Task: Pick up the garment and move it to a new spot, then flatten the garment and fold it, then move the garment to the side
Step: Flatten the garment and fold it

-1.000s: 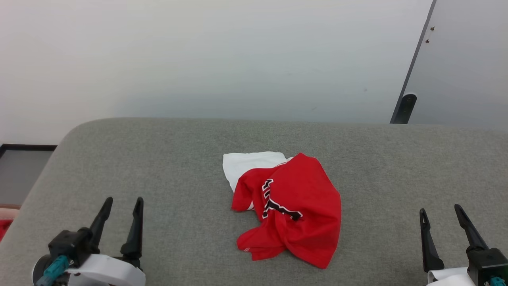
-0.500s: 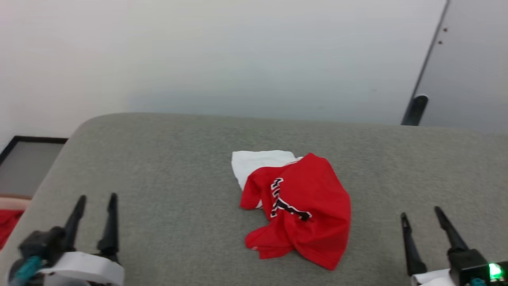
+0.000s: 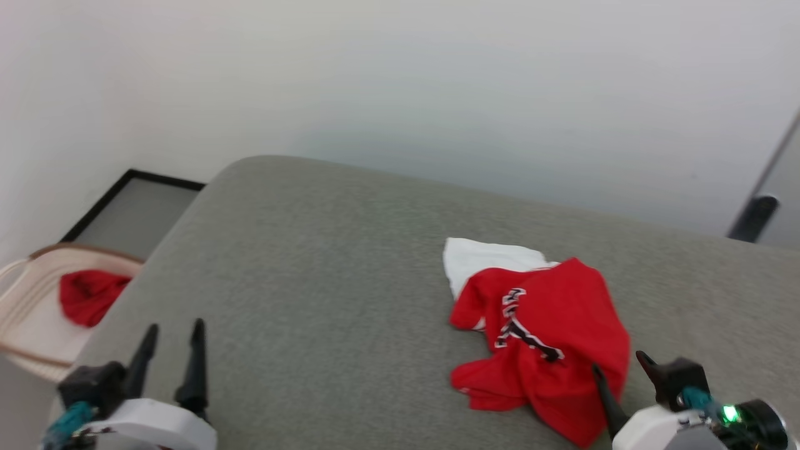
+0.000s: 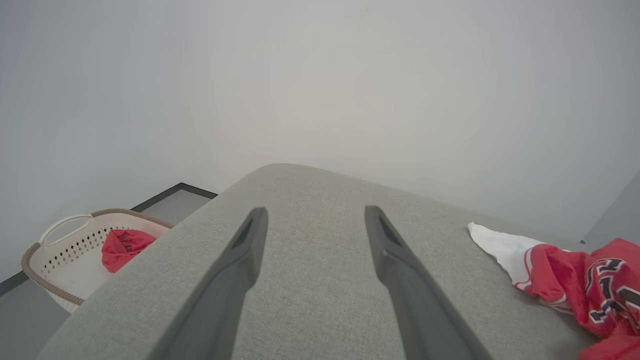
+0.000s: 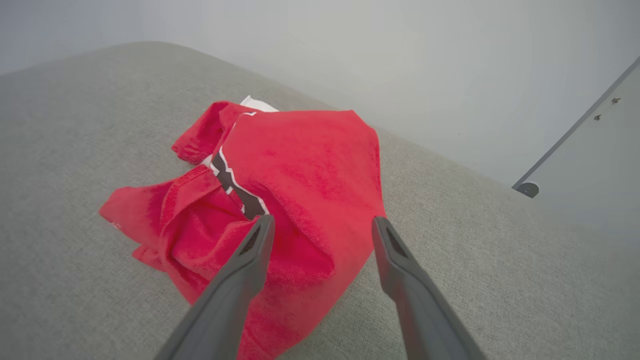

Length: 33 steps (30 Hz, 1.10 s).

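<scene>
Hovering over the near left part of the grey cushioned surface (image 3: 312,250), the left gripper (image 3: 175,325) has its fingers spread apart, holding nothing. The right gripper (image 3: 617,362), fingers likewise parted and empty, is at the garment's (image 3: 550,312) near right edge, with one finger over the red cloth and the other just off it. The garment lies crumpled right of centre, logo up, a white end showing on its far side. Past the surface's left edge, a pale basket (image 3: 25,312) holds another red cloth (image 3: 87,294). A plain wall (image 3: 437,75) rises behind.
</scene>
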Motion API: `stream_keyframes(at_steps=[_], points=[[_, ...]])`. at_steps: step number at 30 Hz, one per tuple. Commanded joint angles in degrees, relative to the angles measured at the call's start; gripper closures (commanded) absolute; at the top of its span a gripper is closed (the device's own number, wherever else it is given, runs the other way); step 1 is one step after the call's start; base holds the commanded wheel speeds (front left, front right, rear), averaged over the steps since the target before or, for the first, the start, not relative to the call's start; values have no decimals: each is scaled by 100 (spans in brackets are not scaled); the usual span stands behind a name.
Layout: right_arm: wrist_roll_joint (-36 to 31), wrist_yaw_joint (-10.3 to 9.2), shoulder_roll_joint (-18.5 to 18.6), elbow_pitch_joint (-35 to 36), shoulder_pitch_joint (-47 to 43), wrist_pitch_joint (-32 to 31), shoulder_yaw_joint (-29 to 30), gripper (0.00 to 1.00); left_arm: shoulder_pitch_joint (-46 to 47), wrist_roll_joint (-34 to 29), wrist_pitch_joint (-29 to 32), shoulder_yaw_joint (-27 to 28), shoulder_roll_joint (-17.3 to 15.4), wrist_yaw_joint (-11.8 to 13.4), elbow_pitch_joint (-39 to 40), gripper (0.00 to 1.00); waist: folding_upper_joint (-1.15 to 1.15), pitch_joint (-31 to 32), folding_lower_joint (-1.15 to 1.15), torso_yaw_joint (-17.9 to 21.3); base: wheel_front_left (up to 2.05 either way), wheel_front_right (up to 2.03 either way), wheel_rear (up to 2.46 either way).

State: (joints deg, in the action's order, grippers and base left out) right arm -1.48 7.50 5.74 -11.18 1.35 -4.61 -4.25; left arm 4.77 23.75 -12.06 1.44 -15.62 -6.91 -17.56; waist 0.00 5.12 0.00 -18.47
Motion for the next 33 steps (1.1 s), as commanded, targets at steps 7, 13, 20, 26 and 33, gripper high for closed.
stream_keyframes(at_steps=[7, 13, 20, 26, 33], points=[[172, -2, 135, -166, 560, -1770, 79, 0, 221, 133, 98, -312, 271, -22, 26, 0, 0, -262, 0, -733, 0, 0, 0], [287, -2, 160, -863, 1103, -2285, 55, 88, 390, 208, -52, -489, 431, -40, -92, 0, 0, -578, 0, -890, 0, 0, 0], [498, -2, 291, -1276, 1534, -2236, 51, 100, 516, 196, -191, -624, 466, -55, -387, 0, 0, -610, 0, -908, 0, 0, 0], [843, -2, 445, -890, 1488, -2391, 202, 100, 468, 233, -259, -609, 370, -51, -601, 0, 0, -417, 0, -791, 0, 0, 0], [1064, -3, 653, -139, 1208, -2548, 701, 100, 362, 260, -302, -528, 320, -56, -643, 0, 0, -344, 0, -485, 0, 0, 0]])
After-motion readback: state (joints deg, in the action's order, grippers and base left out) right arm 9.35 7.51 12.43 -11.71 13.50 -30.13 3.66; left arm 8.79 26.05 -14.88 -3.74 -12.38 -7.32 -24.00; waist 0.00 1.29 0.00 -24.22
